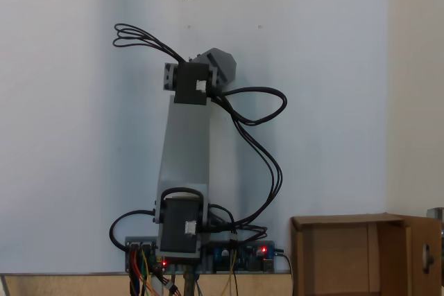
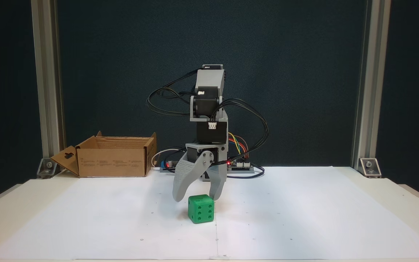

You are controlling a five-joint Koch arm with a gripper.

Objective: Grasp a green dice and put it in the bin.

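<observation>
The green dice sits on the white table sheet, slightly in front of the arm's base. My gripper hangs open just above and behind it, one grey finger spread out to the left and the other finger at the dice's upper right corner; whether they touch the dice cannot be told. The bin, a brown cardboard box with upright flaps, stands at the back left in one fixed view and at the lower right in the other, which looks down on the arm from above.
Black cables loop beside the arm, and a circuit board with coloured wires lies at its base. Aluminium posts stand at the table's back corners. White sheet stretches to the right of the dice.
</observation>
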